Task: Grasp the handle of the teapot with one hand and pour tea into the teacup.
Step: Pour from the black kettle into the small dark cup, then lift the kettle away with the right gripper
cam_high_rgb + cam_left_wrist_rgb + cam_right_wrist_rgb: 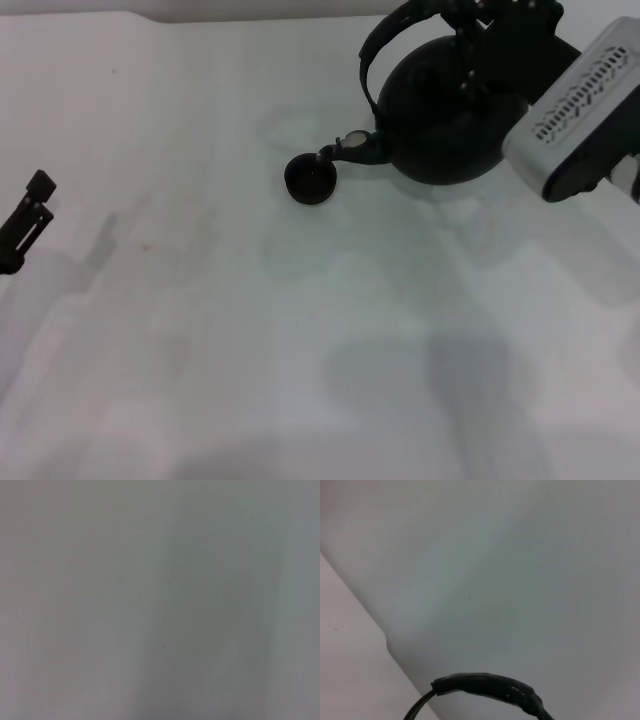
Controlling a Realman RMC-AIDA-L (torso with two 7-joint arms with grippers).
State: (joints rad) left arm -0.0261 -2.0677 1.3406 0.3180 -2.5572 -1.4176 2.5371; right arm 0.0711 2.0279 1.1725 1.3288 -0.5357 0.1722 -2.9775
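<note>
The large matte-black teapot [440, 115] is at the back right of the white table, tipped toward my left. Its short spout [350, 150] reaches down to the rim of the tiny black teacup [311, 180], which stands on the table just left of the pot. The black hoop handle [383, 45] arches over the pot's top. My right gripper [468, 25] is shut on the handle's top and holds the pot tilted. A piece of the handle shows in the right wrist view [490, 686]. My left gripper [30, 215] is parked at the far left edge.
My right arm's white wrist housing [580, 110] hangs over the table right of the teapot. The white table [250, 330] stretches across the front and left. Its far edge [200, 14] runs along the top. The left wrist view shows only bare table surface [160, 600].
</note>
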